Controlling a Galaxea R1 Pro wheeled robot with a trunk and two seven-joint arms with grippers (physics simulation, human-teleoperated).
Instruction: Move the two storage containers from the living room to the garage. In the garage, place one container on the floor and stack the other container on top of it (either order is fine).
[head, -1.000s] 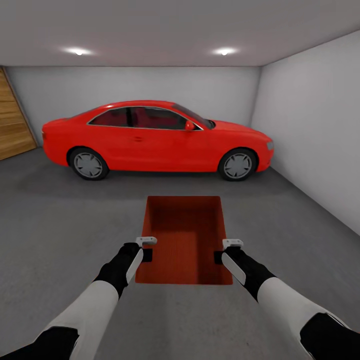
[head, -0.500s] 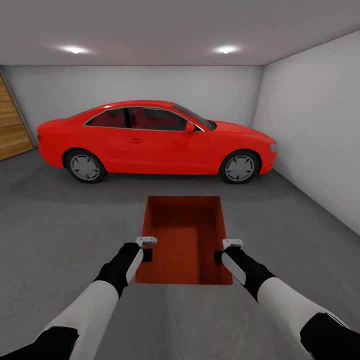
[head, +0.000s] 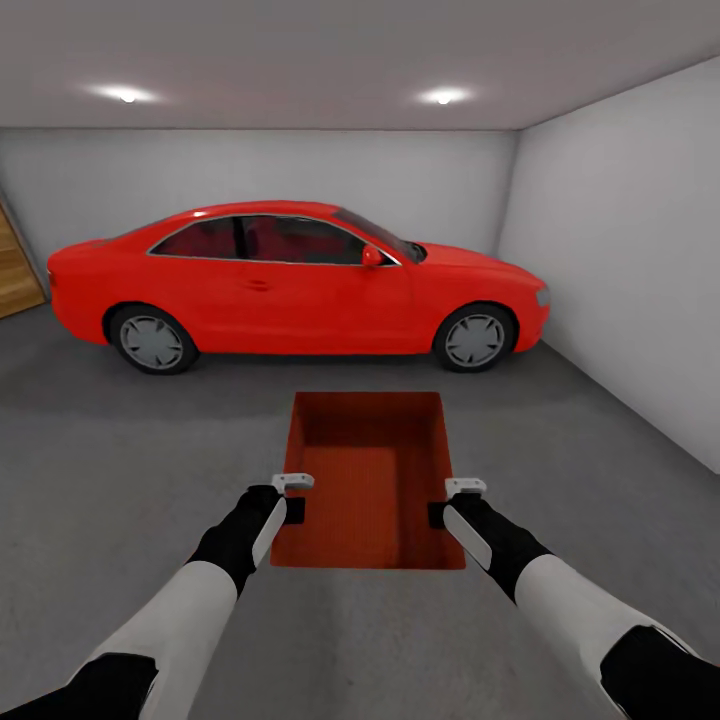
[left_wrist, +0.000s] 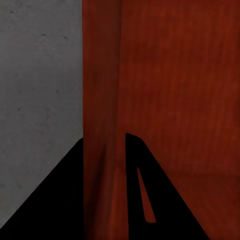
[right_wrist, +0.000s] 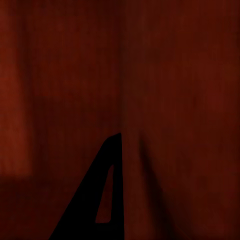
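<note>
So I'm in the garage with one container carried out in front of me, open side up, one arm on each long side. This is the carry-in part of the job, and I'd say roughly halfway at best, since I see just this one box here and nothing on the floor to stack on yet.

Left jaws are pinched on the left wall near the end closest to me. The left wrist cam shows it well: the thin wall runs right between my two fingers, one outside over the grey floor, one inside the box. Right jaws sit on the right wall at the same spot, and that wrist cam shows one finger hard against the red wall. So both are narrow, clamped on the walls.

The box looks level, hanging above the floor, with the red car well ahead and the white side wall off to my right.

Next move, as I see it: pick a bare patch of floor short of the car, lower both arms together so the box stays flat, then let go with both sides at once. Uneven lowering could twist those thin walls out of my grip.
</note>
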